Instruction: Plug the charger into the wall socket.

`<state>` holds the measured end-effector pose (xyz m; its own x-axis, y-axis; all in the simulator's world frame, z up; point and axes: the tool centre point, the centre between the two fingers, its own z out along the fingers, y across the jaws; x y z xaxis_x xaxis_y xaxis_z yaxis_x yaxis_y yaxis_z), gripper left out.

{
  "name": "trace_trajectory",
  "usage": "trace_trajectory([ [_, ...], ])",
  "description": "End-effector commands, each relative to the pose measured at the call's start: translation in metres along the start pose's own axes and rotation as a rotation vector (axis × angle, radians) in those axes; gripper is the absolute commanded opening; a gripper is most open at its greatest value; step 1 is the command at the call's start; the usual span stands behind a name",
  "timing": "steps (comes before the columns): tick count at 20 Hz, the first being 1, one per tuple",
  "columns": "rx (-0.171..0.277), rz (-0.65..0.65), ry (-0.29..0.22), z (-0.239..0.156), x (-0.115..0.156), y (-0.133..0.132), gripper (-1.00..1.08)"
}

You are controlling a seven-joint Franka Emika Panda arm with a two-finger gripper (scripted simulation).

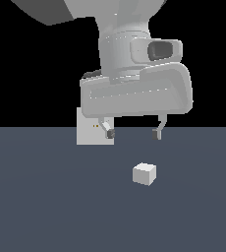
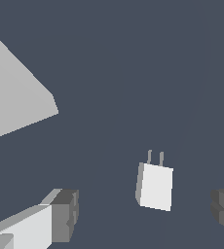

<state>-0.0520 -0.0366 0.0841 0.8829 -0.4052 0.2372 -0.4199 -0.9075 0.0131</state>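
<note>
The charger (image 1: 144, 173), a small plain white-grey cube with two thin prongs, lies on the dark floor below the gripper (image 1: 133, 133), ungrasped. The jaws stand spread and empty. The flat light-grey wall socket panel (image 1: 89, 132) stands beyond it. Grasping and plugging both remain.

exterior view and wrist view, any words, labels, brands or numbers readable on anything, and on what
None: no readable text in either view.
The charger is a plain white-grey cube with two prongs in the wrist view, no label.
The wall socket shows only two tiny yellowish dots, not characters.
The pincer and the arm's body carry no brand or number that shows.
The floor is plain dark blue-grey.
</note>
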Motion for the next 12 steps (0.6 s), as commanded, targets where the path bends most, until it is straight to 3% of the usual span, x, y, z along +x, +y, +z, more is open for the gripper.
trace_trajectory([
  [1,-0.008,0.041,0.032,0.005,-0.001,0.006,1.0],
  [12,-0.035,0.155,0.116,0.018,-0.006,0.024,1.0],
])
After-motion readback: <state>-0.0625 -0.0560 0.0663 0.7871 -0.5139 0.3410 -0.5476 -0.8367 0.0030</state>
